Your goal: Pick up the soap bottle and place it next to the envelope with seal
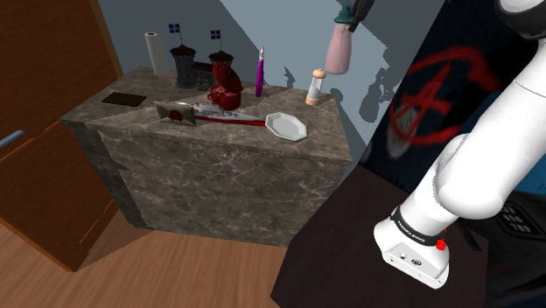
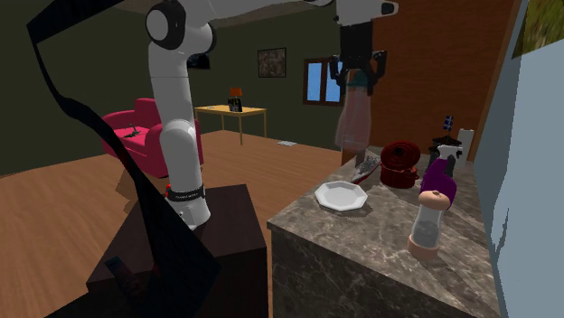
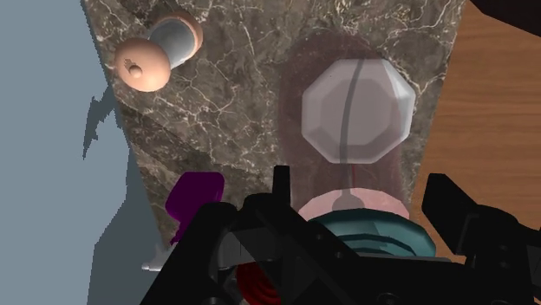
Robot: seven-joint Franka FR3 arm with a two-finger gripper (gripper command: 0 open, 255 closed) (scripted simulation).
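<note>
Soap bottle point(image 1: 337, 51) point(image 2: 354, 122) point(image 3: 347, 206): pale pink, see-through body with a teal top.
Where: in the air above the marble counter point(image 1: 219, 171) point(image 2: 361, 244) point(image 3: 234, 104), over the white plate point(image 1: 287, 126) point(image 2: 342, 195) point(image 3: 355, 111), which shows through its body in the wrist view.
Gripper point(image 1: 354, 13) point(image 2: 360, 72) point(image 3: 360, 208): fingers clasped on the teal top.
Axis: upright, top up, base pointing down at the plate.
Edges: the plate sits by the counter's edge, with wooden floor beyond.
Room: bare marble in front of the envelope with red seal point(image 1: 178, 112), well apart from the plate.
</note>
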